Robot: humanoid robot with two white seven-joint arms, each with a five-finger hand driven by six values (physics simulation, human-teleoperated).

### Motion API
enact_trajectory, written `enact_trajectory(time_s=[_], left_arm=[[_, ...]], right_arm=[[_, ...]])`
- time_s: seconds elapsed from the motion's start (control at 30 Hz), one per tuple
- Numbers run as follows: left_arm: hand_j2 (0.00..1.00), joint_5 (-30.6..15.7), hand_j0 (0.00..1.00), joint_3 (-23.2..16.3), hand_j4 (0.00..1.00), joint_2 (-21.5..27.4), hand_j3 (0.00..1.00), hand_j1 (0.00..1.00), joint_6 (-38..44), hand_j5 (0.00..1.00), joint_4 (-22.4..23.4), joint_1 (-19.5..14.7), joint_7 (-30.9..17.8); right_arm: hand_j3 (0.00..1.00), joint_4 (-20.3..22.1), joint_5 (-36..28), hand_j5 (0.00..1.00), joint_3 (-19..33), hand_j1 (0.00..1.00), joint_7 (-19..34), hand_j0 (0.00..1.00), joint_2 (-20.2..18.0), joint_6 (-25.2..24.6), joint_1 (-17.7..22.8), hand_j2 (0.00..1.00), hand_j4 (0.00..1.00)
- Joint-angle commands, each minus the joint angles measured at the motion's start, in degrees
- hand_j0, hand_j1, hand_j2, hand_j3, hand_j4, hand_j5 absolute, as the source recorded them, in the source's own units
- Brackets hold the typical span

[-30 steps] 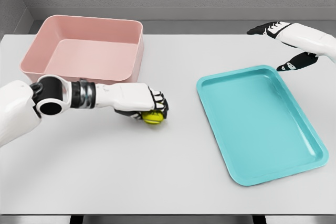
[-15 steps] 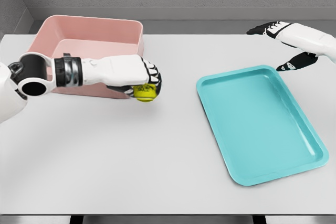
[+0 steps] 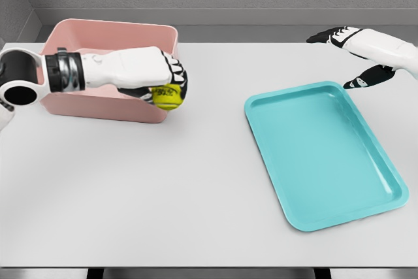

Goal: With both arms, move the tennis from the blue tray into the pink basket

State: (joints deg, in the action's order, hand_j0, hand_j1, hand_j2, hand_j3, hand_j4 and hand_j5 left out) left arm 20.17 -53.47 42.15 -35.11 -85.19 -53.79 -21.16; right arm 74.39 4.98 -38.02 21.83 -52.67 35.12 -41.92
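My left hand (image 3: 164, 86) is shut on the yellow-green tennis ball (image 3: 166, 97), lifted off the table at the front right corner of the pink basket (image 3: 140, 31). The forearm lies across the basket's front wall and hides part of its inside. The blue tray (image 3: 326, 155) lies on the right of the table with nothing in it. My right hand (image 3: 349, 57) hovers beyond the tray's far right corner, fingers spread and holding nothing.
The white table (image 3: 163, 194) carries only the basket and the tray. A grey wall runs along its far edge.
My left hand has risen and moved back and left with the ball, from the table in front of the basket to the basket's front right corner. The right hand has stayed put.
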Motion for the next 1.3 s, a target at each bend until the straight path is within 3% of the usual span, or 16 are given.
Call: enact_trajectory(time_s=[0.0, 0.2, 0.7, 1.0, 1.03, 1.1, 1.17, 1.27], left_arm=[[0.46, -0.75, 0.46, 0.12, 0.46, 0.65, 0.46, 0.46, 0.11, 0.46, 0.11, 0.0, -0.02], [0.46, -0.75, 0.46, 0.91, 0.46, 0.92, 0.46, 0.46, 0.11, 0.46, 1.08, -0.7, -0.02], [0.46, -0.04, 0.46, 1.44, 0.46, 0.04, 0.46, 0.46, 0.11, 0.46, 11.8, -2.29, -0.02], [0.46, 0.13, 0.46, 4.16, 0.46, -1.46, 0.46, 0.46, 0.11, 0.46, 16.54, -2.99, 0.16], [0.5, 0.13, 0.5, 4.25, 0.5, -1.46, 0.5, 0.5, 0.11, 0.5, 16.54, -3.08, 0.16], [0.87, 0.22, 0.87, 4.34, 0.87, -1.46, 0.87, 0.87, 0.11, 0.87, 17.16, -3.08, 2.62], [0.92, 0.22, 0.92, 4.25, 0.92, -1.28, 0.92, 0.92, 0.11, 0.92, 17.16, -3.08, 2.97], [0.92, 0.22, 0.92, 4.34, 0.92, -1.28, 0.92, 0.92, 0.11, 0.92, 16.98, -2.99, 3.06]], right_arm=[[1.0, 0.14, -0.41, 1.0, 0.05, 1.0, -0.03, 1.0, -0.07, -0.12, 0.0, 1.0, 1.0], [1.0, 0.14, -0.41, 1.0, 0.05, 1.0, -0.03, 1.0, -0.07, -0.12, 0.0, 1.0, 1.0], [1.0, 0.23, -0.41, 1.0, 0.05, 1.0, -0.03, 1.0, -0.07, -0.12, 0.0, 1.0, 1.0], [1.0, 0.23, -0.41, 1.0, 0.05, 1.0, -0.03, 1.0, -0.07, -0.12, 0.0, 1.0, 1.0], [1.0, 0.23, -0.41, 1.0, 0.05, 1.0, -0.03, 1.0, -0.07, -0.12, 0.0, 1.0, 1.0], [1.0, 0.23, -0.41, 1.0, 0.05, 1.0, -0.03, 1.0, -0.07, -0.12, 0.0, 1.0, 1.0], [1.0, 0.23, -0.41, 1.0, 0.05, 1.0, -0.03, 1.0, -0.07, -0.12, 0.0, 1.0, 1.0], [1.0, 0.23, -0.41, 1.0, 0.05, 1.0, -0.03, 1.0, -0.07, -0.12, 0.0, 1.0, 1.0]])
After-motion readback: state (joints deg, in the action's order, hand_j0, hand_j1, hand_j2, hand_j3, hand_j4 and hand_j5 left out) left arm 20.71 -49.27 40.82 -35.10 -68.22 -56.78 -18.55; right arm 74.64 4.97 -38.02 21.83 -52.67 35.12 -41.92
